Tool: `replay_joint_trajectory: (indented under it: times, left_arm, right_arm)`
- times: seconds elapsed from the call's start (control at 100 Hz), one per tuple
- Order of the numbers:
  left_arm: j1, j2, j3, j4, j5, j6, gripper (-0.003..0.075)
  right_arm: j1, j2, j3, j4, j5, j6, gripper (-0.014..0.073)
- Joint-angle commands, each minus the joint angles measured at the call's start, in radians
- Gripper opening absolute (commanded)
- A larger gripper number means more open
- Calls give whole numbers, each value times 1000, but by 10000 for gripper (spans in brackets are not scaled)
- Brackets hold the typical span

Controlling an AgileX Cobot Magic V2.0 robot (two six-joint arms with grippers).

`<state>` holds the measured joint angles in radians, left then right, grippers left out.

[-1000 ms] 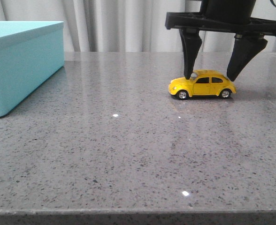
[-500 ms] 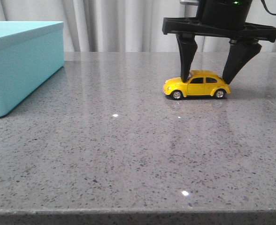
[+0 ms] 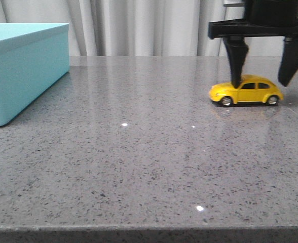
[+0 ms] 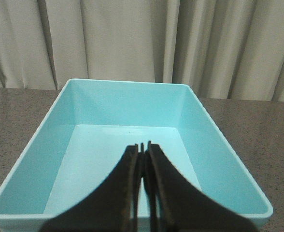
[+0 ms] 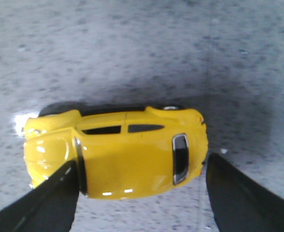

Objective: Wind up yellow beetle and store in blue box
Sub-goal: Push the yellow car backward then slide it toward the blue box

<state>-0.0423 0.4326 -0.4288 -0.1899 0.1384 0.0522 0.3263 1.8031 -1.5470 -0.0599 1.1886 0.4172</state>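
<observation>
The right end effector (image 3: 261,75) straddles the yellow beetle (image 3: 246,91) on the tabletop (image 3: 139,152), fingers spread, apparently winding it; the blue box (image 3: 22,71) holds nothing, so storing remains.

Pale pleated curtains (image 3: 139,28) behind glossy grey speckled, perhaps stone, tabletop (image 3: 139,167).

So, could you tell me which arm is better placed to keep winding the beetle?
The right. Its hand straddles the yellow beetle on the table, fingers at either end. The left hand is shut, away from the blue box and the car.
</observation>
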Motion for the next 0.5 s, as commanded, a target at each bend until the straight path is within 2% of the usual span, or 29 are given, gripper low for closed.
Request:
replay_joint_trajectory:
  times: [0.0,0.25,0.38,0.49]
  left_arm:
    - [1,11,-37,-4,-77,-7,-19]
    - [1,11,-37,-4,-77,-7,-19]
    - [1,11,-37,-4,-77,-7,-19]
    - [1,11,-37,-4,-77,-7,-19]
  right_arm:
    - [-34,-41,-21,-77,28,-8,549]
    - [-74,-70,-21,-202,86,-10,549]
    - [-80,-116,-23,-200,77,-10,549]
    - [-76,-170,-39,-148,68,-21,549]
